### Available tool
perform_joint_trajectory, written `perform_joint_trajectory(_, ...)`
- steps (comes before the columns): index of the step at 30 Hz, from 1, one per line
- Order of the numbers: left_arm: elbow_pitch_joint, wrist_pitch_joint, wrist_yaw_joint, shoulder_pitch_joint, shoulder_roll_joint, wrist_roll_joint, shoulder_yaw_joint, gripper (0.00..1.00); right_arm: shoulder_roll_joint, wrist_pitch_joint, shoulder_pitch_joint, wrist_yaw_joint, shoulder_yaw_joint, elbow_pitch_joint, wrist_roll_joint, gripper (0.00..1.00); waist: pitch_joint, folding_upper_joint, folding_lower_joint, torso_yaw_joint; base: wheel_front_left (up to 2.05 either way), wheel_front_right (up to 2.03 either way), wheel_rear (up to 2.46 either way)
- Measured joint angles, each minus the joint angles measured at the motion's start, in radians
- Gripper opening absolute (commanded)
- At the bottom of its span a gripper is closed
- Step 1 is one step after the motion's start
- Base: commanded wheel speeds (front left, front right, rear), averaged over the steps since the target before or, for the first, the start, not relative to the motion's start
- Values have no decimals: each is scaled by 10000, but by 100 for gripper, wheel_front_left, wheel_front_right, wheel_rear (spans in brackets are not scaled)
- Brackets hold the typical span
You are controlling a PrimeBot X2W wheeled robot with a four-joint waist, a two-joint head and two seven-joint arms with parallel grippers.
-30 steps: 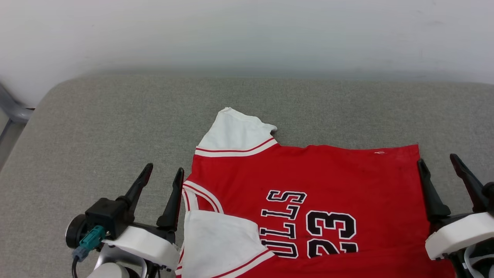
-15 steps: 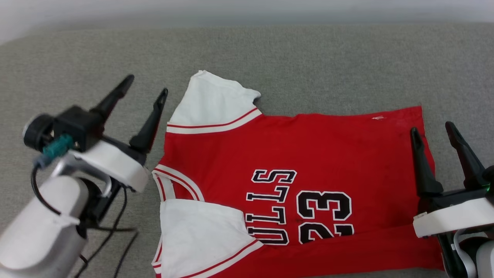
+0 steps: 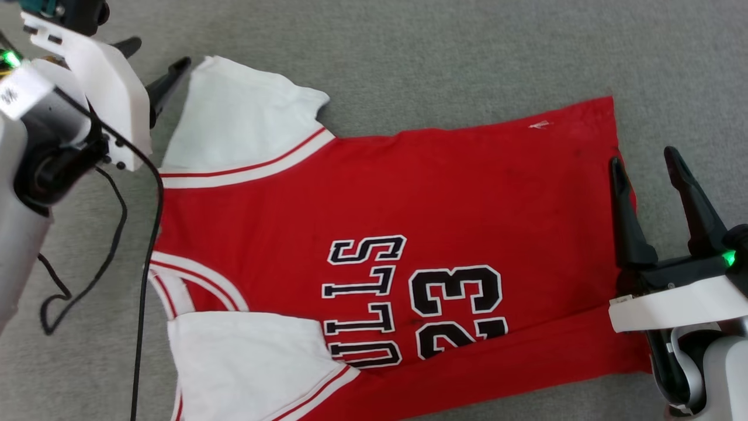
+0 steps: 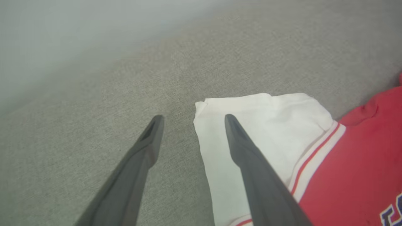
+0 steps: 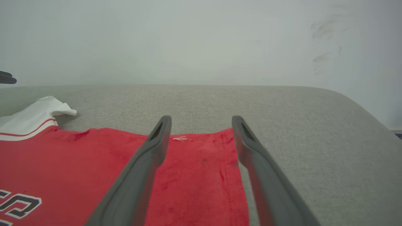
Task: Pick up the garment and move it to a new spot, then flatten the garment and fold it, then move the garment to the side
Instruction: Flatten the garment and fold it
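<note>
so the red jersey [image 3: 409,193] is lying mostly flat, lettering up, on the grey fabric surface [image 3: 438,52]. left pincer [image 3: 159,51] is wide open at the edge of the far white sleeve [image 3: 239,117], right pincer [image 3: 641,156] is wide open straddling the hem [image 3: 608,128], both empty.

The garment [image 3: 467,193] is seen to be soft, matt cloth, slightly fuzzy on the red body, with lettering [image 3: 456,292] laid on flat. The cushion [image 3: 409,52] beneath is covered in coarse grey woven fabric. The left gripper [image 4: 193,116] and right gripper [image 5: 201,117] are fingered in dark matt plastic, and the housing [image 3: 672,304] is moulded in smooth white plastic. The wall [image 5: 188,40] is painted matt and scuffed.
</note>
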Motion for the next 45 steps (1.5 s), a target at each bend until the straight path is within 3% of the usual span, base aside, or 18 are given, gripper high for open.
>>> perform_joint_trajectory(10, 1281, 2414, -12, -1351, -138, -903, -573, 100, 153, -123, -298, 0, -157, 251, -184, 100, 678, 0, 0, -531, 0, 0, 0)
perform_joint_trajectory(21, 2186, 3223, -12, -1960, -203, -951, -853, 100, 305, -242, -435, 0, 21, 426, -284, 100, 1072, 0, -1, -809, 0, 0, 0)
perform_joint_trajectory(22, 2247, 3323, -12, -2002, -213, -984, -880, 71, 311, -242, -442, 0, 25, 433, -288, 100, 1085, 0, -2, -812, 0, 0, 0)
perform_joint_trajectory(23, 2266, 3373, -12, -2026, -222, -989, -915, 12, 314, -242, -448, 0, 27, 439, -320, 100, 1089, 0, -2, -808, 0, 0, 0)
perform_joint_trajectory(24, 2265, 3407, -12, -2031, -242, -993, -957, 0, 316, -244, -451, 0, 25, 439, -341, 100, 1089, 0, -2, -800, 0, 0, 0)
perform_joint_trajectory(37, 1919, 2155, -12, -1215, -391, -1511, -1083, 0, 105, 171, -388, 0, -75, 508, -401, 100, 241, 0, -2, -382, 0, 0, 0)
perform_joint_trajectory(45, 571, 1300, -10, -210, -198, -1824, -1037, 0, -955, 2182, -87, 0, -10, 382, -35, 100, -744, 0, -3, 236, 0, 0, 0)
